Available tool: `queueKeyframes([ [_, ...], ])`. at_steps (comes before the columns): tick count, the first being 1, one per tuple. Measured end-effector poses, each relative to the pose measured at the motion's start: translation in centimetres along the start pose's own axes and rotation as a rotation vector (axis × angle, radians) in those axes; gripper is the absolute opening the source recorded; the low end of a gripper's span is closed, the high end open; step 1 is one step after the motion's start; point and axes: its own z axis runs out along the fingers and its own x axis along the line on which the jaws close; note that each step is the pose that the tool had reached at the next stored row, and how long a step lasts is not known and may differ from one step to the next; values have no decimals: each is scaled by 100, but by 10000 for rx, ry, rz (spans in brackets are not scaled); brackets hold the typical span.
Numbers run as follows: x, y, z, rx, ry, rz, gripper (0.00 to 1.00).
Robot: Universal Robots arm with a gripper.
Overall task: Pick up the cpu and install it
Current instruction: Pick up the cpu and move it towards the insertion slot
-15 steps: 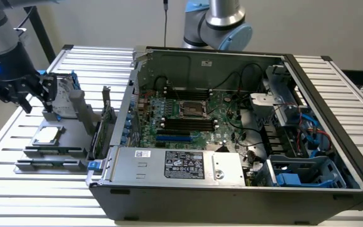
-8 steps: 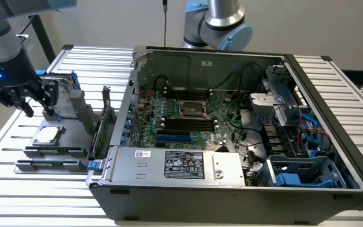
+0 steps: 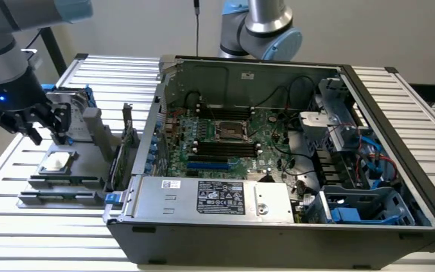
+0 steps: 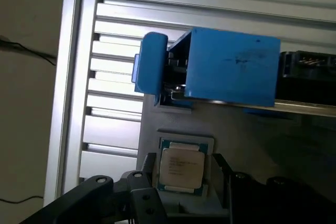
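I see my gripper (image 3: 47, 136) hanging with its jaws spread over the cpu (image 3: 57, 162), which lies face-up on a grey holder (image 3: 59, 184) near the tabletop (image 3: 21, 238) edge on the exterior view's left. Straight above the chip the way is free. Just behind it the hard drive in its blue bracket (image 3: 70, 102) stands tall, close to the gripper. Between the holder and the computer case (image 3: 278, 241), an upright card (image 3: 127, 133) and the case wall bar a low sideways pass. Inside the case, the socket (image 3: 230, 131) lies open from above, with cables (image 3: 293, 96) and the drive cage (image 3: 335, 122) on the exterior view's right of it.
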Motion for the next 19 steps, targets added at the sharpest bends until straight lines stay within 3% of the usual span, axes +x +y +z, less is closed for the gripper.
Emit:
queueKeyframes([
  [14, -4, -147, 142, -8, 53, 135, 54],
  [16, -11, -162, 163, -8, 53, 135, 56],
  [17, -13, -170, 177, -8, 53, 135, 62],
  [19, -15, -190, 212, -9, 53, 139, 62],
])
